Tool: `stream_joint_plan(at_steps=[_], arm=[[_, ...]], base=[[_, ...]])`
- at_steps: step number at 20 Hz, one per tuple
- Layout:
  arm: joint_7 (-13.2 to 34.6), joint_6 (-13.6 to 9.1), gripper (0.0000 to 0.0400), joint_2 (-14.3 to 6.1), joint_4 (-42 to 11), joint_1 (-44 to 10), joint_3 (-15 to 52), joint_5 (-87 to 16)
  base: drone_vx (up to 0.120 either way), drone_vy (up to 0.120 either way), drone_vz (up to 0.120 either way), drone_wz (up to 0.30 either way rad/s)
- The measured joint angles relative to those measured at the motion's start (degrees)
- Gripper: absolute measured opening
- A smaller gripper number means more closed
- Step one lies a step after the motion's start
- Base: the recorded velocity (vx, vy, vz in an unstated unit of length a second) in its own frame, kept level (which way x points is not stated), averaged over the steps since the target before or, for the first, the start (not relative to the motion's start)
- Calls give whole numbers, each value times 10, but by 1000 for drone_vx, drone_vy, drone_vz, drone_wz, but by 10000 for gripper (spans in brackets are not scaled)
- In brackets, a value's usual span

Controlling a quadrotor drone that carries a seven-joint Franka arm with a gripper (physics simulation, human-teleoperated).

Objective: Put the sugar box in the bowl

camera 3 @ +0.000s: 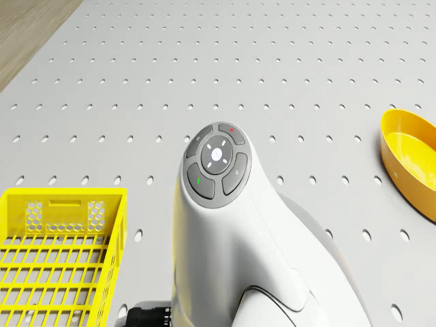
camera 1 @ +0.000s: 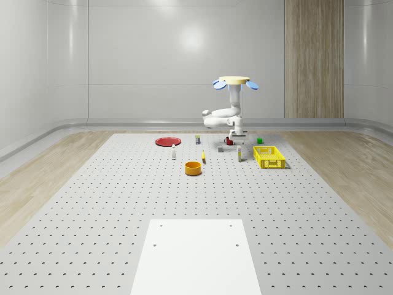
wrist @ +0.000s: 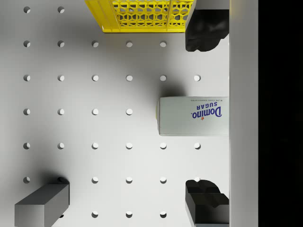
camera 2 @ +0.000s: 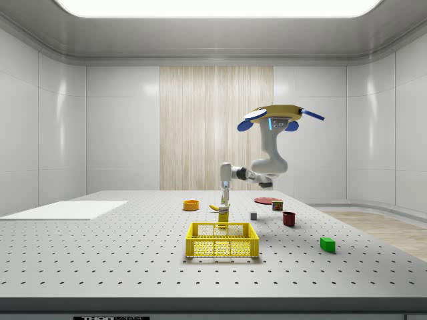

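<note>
Perforated grey surface [camera 1: 123,203], pale panelled room. Your drone [camera 2: 277,115] hovers above the far clutter, arm bent down. Gripper [wrist: 204,118] sits directly over the upright sugar box [wrist: 191,116], fingers [wrist: 203,30] spread either side, nothing grasped. Bowl [camera 1: 193,168] stands well apart. Judgement: grasp, carry and drop all remain.

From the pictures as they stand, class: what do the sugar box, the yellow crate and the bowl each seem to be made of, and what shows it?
Sugar box: likely printed cardboard, matte white with a Domino logo and crisp edges.
Yellow crate: seemingly moulded plastic, with a uniform colour and honeycomb lattice walls.
Bowl: smooth, slightly glossy orange-yellow, plastic or glazed ceramic; the look leaves it open.
</note>
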Motion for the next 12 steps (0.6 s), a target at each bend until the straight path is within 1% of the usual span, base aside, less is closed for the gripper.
stream_joint_plan(at_steps=[2, 5, 12], arm=[[1, 4, 400, -4, 0, -1, 1, 2], [2, 12, 400, -11, 1, -2, -3, 0], [-1, 43, 400, -29, 10, -3, -44, -35]], base=[[120, 0, 0, 0], [0, 0, 0, 0], [0, 0, 0, 0]])
